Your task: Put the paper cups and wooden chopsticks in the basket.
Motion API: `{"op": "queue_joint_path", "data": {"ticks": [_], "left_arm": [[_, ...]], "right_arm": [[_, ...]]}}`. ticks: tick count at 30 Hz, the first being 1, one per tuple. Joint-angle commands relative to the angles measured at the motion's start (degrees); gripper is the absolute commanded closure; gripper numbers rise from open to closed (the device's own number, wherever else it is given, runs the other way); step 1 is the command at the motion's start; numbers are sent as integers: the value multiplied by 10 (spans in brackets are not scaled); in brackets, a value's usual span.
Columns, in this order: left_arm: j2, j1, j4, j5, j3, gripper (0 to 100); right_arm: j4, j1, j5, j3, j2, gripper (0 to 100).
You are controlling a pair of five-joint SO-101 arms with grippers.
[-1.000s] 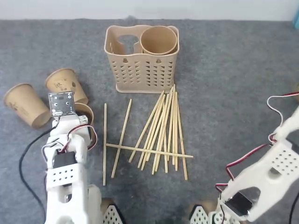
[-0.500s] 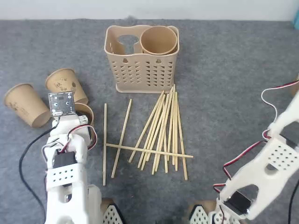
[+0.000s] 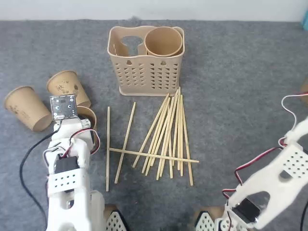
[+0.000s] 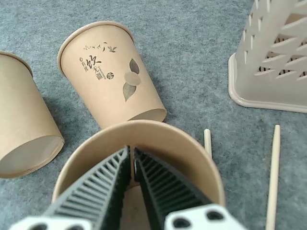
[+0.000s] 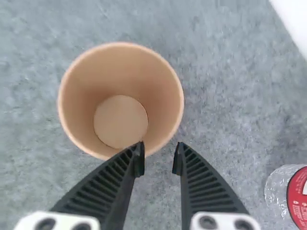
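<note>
Surface: grey carpet point(image 3: 240, 72); white wall point(image 3: 144, 7) behind.
Chopsticks point(image 3: 169, 134): flat, lengthwise toward basket point(image 3: 147, 72).
Left claw point(image 4: 131, 149): nearly closed, at left cup point(image 4: 163, 143).
Right claw point(image 5: 158, 151): narrow gap, beside right cup point(image 5: 120, 86).

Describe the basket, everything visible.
The basket is beige plastic with rounded corners, its walls pierced by rows of slots and a cutout handle in the far wall. A divider splits it in two. It stands upright on the grey carpet at the far middle. One paper cup sits upright in the right compartment; the left looks empty. The chopsticks fan out from its front base; contact cannot be told.
</note>
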Motion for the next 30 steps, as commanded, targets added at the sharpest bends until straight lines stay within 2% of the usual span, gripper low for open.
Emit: {"op": "queue_joint_path", "data": {"ticks": [1,6,11,19,25,30], "left_arm": [[17,0,-5,-6,-2,954],[17,-1,-4,-2,-2,849],[17,-1,-4,-2,-2,848],[17,-1,-4,-2,-2,848],[22,-1,-1,-1,-15,848],[23,-49,88,17,-104,846]], "right_arm": [[-27,12,-9,-33,8,875],[-72,13,-9,-33,36,875],[-61,15,-40,-37,31,876],[96,21,-104,-158,-29,875],[67,13,-127,-195,-2,873],[34,8,-142,-199,48,875]]}}
